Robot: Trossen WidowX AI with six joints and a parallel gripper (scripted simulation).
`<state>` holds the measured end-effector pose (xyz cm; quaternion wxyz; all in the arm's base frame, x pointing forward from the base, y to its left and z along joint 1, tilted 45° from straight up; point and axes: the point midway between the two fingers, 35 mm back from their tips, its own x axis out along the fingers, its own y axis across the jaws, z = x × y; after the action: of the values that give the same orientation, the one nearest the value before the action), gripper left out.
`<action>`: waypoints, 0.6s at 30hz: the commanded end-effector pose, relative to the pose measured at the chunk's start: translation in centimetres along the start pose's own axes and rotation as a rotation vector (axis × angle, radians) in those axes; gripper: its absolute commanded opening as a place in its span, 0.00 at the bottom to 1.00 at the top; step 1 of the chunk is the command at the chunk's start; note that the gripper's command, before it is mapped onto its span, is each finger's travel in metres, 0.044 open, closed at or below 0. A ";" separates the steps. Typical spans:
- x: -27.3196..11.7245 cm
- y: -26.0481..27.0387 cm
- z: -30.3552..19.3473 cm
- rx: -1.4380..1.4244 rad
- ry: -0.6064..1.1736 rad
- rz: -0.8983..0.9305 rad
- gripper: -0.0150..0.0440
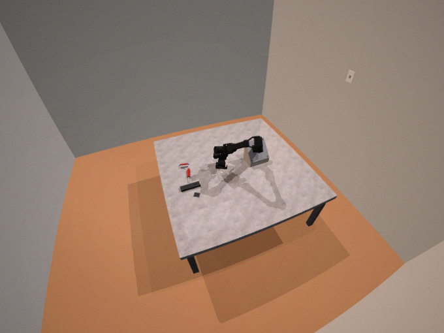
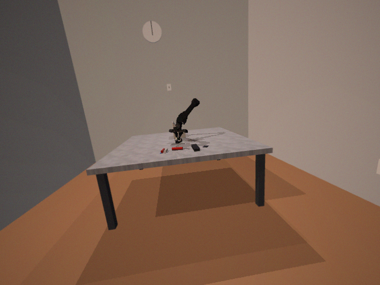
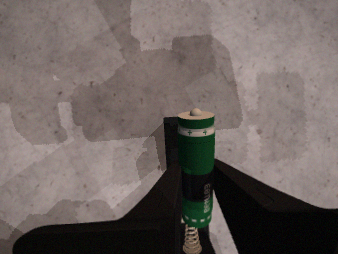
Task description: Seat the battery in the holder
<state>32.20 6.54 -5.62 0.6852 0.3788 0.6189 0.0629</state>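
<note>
The green battery (image 3: 196, 155) is between the fingers of my gripper (image 3: 194, 166), which is shut on it. Its terminal end points to the top of the wrist view, its flat end to the bottom. The black holder (image 3: 171, 137) (image 1: 221, 166) (image 2: 178, 141) is on the table below the battery, mostly hidden by it and the fingers. The holder's left side shows beside the battery, and its coiled spring (image 3: 192, 242) shows just beyond the flat end. The lip is not clearly visible. I cannot tell how high the battery is above the holder or whether they touch.
On the table (image 1: 229, 211) (image 2: 132, 153) are a long black case (image 1: 190, 187) (image 2: 195, 147), a red screwdriver (image 1: 188, 172) (image 2: 176, 148), a red-handled tool (image 1: 183, 164) (image 2: 162, 150) and a small dark square (image 1: 196, 194) (image 2: 205, 146). A grey sloped box (image 1: 260, 158) stands by the arm's base.
</note>
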 end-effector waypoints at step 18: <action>0.5 0.1 -0.9 0.009 -0.140 -0.010 0.36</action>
<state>31.69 7.22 -5.98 0.7198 0.3810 0.5792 0.0355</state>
